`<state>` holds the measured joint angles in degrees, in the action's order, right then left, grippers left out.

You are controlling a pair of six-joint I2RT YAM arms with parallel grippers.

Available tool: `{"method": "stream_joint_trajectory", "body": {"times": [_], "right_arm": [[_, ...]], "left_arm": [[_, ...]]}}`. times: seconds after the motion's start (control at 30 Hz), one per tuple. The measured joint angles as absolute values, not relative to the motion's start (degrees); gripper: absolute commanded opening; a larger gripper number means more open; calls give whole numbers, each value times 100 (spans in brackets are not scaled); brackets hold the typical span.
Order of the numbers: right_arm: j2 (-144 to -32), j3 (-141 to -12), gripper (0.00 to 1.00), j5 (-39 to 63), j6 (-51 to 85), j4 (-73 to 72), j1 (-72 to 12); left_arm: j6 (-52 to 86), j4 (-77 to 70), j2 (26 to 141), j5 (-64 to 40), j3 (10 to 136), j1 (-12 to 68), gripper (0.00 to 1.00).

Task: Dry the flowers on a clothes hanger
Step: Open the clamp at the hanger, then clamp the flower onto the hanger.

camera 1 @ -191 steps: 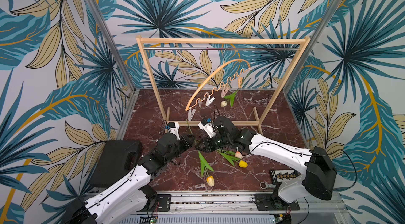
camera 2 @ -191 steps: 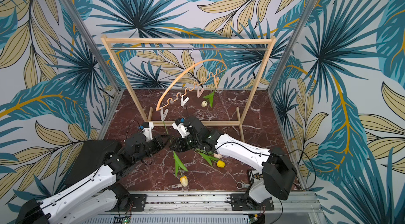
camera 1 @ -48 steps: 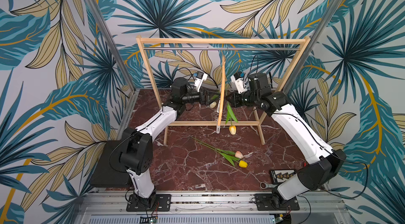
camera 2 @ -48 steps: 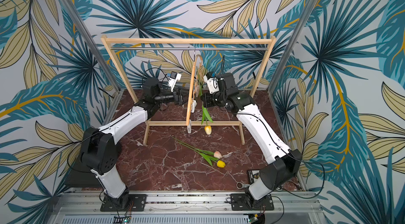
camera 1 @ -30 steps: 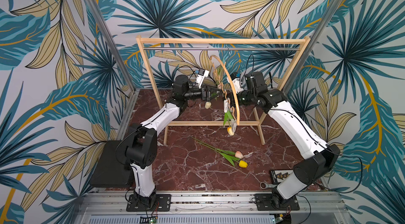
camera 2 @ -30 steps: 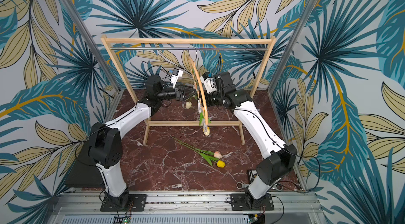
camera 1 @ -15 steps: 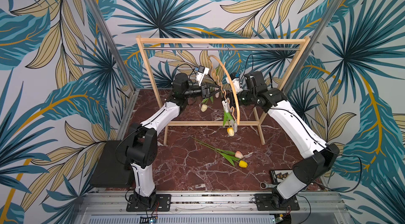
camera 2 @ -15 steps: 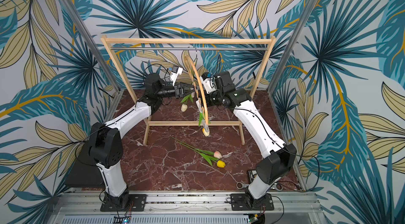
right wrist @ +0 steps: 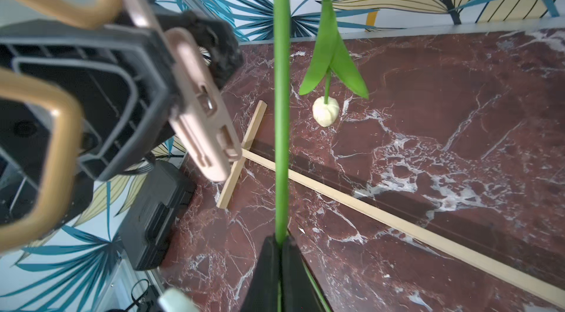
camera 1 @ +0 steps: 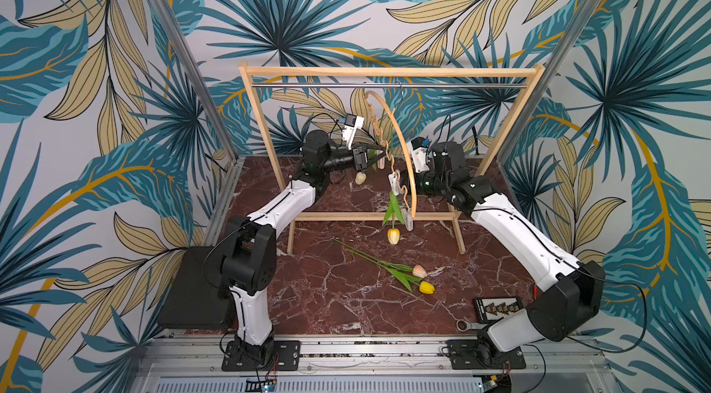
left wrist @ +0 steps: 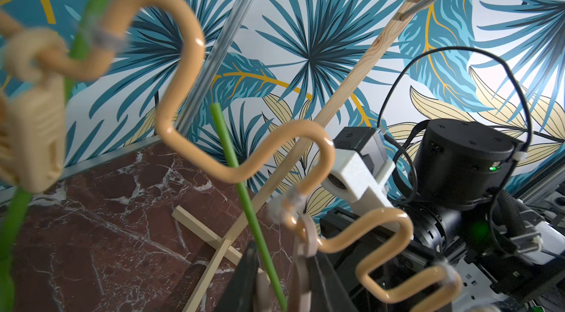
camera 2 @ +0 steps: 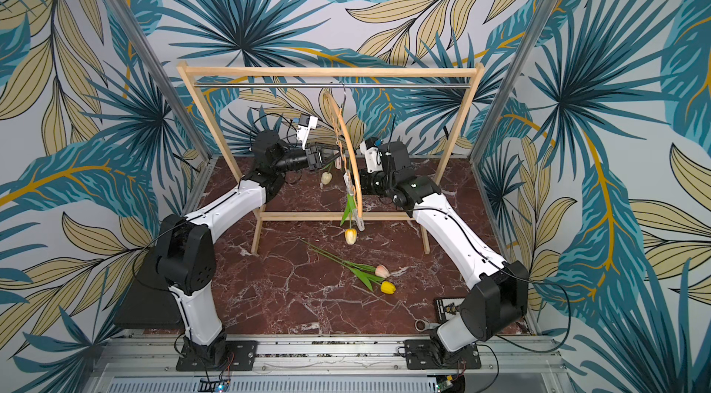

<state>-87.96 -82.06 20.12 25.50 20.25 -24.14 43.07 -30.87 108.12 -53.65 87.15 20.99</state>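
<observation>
Pegging orange-yellow tulip [camera 1: 393, 235]: I squeeze peg [right wrist: 198, 105] with left gripper [left wrist: 284, 277], grip stem [right wrist: 281, 112] in right gripper [right wrist: 279, 244]. Next, I reckon: seat stem, release peg.

Both top views look down from high at 6 o'clock toward the wooden rack [camera 1: 388, 72] at 12, sharing the whole cell. Both wrist cameras sit close against the clothes hanger [left wrist: 307, 125]: left faces the right arm [left wrist: 464, 154], right the marble tabletop [right wrist: 458, 112].
</observation>
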Motion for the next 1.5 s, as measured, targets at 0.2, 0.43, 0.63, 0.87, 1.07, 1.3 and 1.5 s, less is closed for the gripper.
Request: {"method": "stream_joint_trajectory", "body": {"times": [0.2,0.43,0.63,0.87,1.07,1.3,1.5], "right_arm": [[-8799,-7867,0,2180,3319,1135,-2486],[-8827,-7865,0,2438,3603,668,-2491],[-9008,-7876,0,2617,3684,593,-2497],[-9070,-7905,0,2729,3684,591,-2502],[-9072,-7977,0,2685,3642,617,-2502],[-9070,-8101,0,2711,3605,602,-2502],[-9070,-8110,0,2818,3645,585,-2502]], "left_arm": [[4644,-3948,10691,-4866,8219,2108,27],[4899,-4421,10676,-4595,7994,2150,25],[5061,-4727,10676,-4497,7863,2161,24],[5140,-4853,10676,-4469,7824,2169,23],[5144,-4864,10676,-4469,7824,2169,23],[5142,-4864,10676,-4473,7824,2171,22],[5146,-4906,10676,-4473,7817,2171,22]]}}
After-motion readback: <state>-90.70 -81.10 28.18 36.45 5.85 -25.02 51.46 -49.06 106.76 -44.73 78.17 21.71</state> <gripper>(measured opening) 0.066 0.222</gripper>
